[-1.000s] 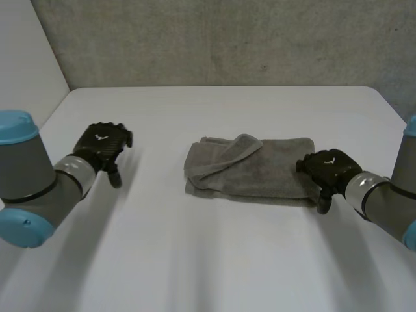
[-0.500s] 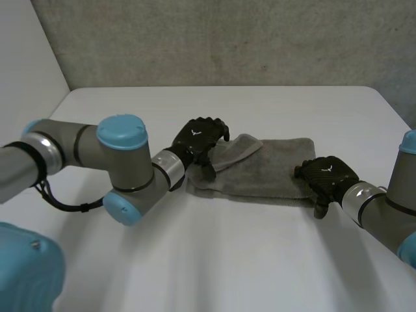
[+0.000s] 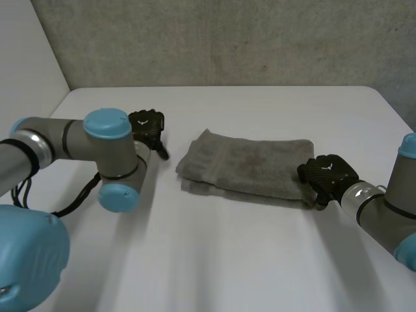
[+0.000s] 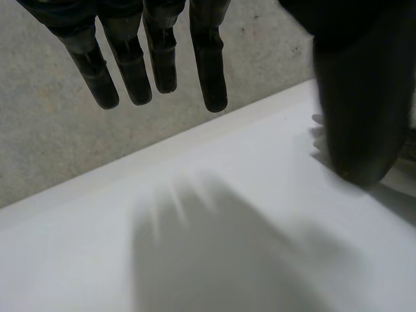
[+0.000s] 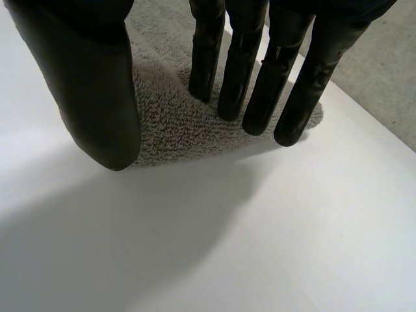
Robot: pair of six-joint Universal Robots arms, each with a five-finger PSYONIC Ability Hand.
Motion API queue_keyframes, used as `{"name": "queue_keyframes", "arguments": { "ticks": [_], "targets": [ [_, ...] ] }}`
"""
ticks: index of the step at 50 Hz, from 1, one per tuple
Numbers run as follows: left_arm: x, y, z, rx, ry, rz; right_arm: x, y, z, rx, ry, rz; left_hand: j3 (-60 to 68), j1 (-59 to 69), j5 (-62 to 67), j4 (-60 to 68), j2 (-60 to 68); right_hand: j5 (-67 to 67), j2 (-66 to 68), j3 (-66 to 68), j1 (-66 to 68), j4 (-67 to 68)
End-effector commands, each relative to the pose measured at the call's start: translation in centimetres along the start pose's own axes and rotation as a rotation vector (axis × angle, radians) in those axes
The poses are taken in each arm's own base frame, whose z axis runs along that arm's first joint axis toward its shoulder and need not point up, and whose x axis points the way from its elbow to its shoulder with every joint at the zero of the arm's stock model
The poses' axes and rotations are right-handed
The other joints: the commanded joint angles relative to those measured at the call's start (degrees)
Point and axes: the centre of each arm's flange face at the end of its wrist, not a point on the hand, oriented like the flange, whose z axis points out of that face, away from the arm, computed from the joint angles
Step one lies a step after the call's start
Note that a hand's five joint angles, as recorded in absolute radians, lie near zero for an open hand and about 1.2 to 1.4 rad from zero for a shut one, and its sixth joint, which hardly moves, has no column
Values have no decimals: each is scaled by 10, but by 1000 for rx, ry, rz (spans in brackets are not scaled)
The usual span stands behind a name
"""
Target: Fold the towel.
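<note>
The towel [image 3: 247, 170] is a plain grey-brown in one even tone, its pile faintly flecked lighter in the right wrist view; the tabletop [image 3: 214, 260] beneath it is white, shading to soft grey where shadows fall; the far wall [image 3: 214, 39] is mottled grey with darker specks, and the panel [image 3: 26, 58] at far left is pale off-white; the left hand [image 3: 147, 125] is black with a small white mark on its back; the right hand [image 3: 328, 174] is black with the same white mark, its fingers [image 5: 247, 65] matt black; the left arm [image 3: 71, 140] is grey with light-blue caps; the right arm [image 3: 383, 211] is grey too, with a silvery band at the wrist.
</note>
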Motion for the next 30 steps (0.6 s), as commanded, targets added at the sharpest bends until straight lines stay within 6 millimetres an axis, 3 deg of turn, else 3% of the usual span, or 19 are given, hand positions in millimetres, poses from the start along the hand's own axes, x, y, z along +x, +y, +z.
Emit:
{"name": "queue_keyframes", "arguments": {
  "ticks": [1, 6, 13, 18, 19, 20, 21, 22, 24, 30],
  "targets": [
    [13, -6, -31, -44, 120, -22, -1, 4, 2, -1, 6, -2, -12, -14, -8, -9, -11, 46, 45, 47, 46, 46],
    [27, -9, -46, -54, 160, -15, -3, 4, 1, -2, 4, -1, -13, -15, -10, -11, -12, 46, 45, 47, 46, 46],
    [29, -10, -59, -70, 172, -9, -11, 3, -2, -2, -14, 11, -20, -22, -17, -17, -19, 49, 49, 50, 49, 50],
    [28, -16, -66, -65, 176, -7, -11, 3, -2, -2, -15, 26, 27, 25, 30, 30, 28, 147, 146, 148, 147, 147],
    [28, -18, -67, -64, 179, -7, -11, 3, -2, -1, -13, 32, 94, 92, 97, 96, 95, 183, 183, 185, 183, 184],
    [28, -19, -69, -63, 187, -7, -11, 2, -2, -1, -14, 39, 279, 277, 282, 282, 280, 250, 250, 252, 250, 251],
    [28, -19, -69, -63, 187, -7, -11, 2, -2, -1, -14, 39, 281, 279, 284, 284, 282, 251, 251, 252, 251, 252],
    [29, -20, -70, -59, 197, -8, -11, 2, -3, -1, -13, 48, 511, 509, 514, 514, 512, 318, 317, 319, 318, 318],
    [30, -21, -70, -55, 206, -9, -11, 2, -3, 1, -13, 57, 590, 588, 593, 592, 590, 366, 366, 367, 366, 367],
    [28, -22, -69, -54, 209, -12, -7, 2, -3, -6, -6, 70, 590, 588, 594, 593, 591, 367, 366, 368, 366, 367]
  ]
}}
